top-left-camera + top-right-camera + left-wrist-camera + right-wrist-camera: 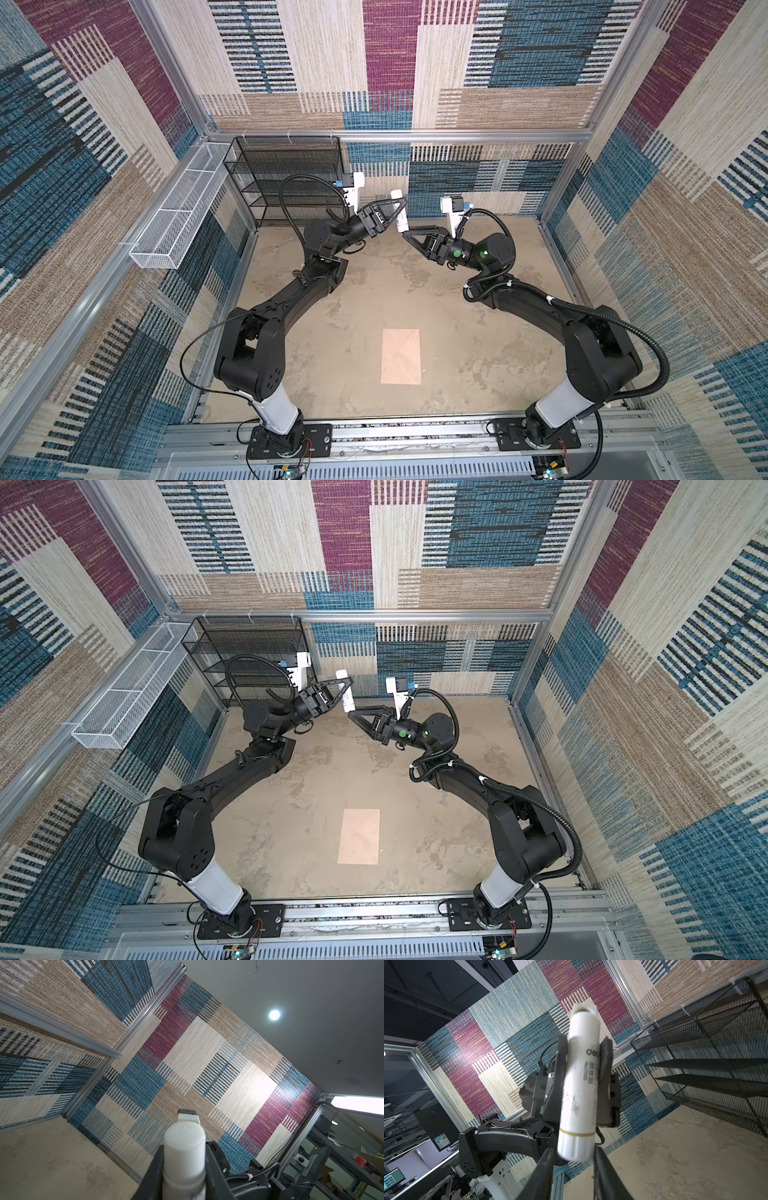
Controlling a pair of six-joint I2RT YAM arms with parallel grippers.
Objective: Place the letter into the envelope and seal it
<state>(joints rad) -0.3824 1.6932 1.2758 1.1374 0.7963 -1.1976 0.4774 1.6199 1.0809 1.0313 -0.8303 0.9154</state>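
The peach-tan envelope (401, 356) (359, 836) lies flat on the table near the front, with neither gripper close to it. The letter is out of view. High at the back, my left gripper (400, 208) (347, 685) (184, 1167) is shut on the middle of a white cylindrical tube (400, 212) (345, 690) (184, 1153) (579, 1088) that stands nearly upright. My right gripper (407, 232) (351, 712) (574, 1153) has one finger on each side of the tube's lower end, very close to it. Whether they press on it does not show.
A black mesh shelf (286, 178) (716, 1064) stands at the back left beside a white wire basket (178, 216) on the left wall. The mottled tan table (332, 324) is boxed in by patterned walls and a metal rail at the front.
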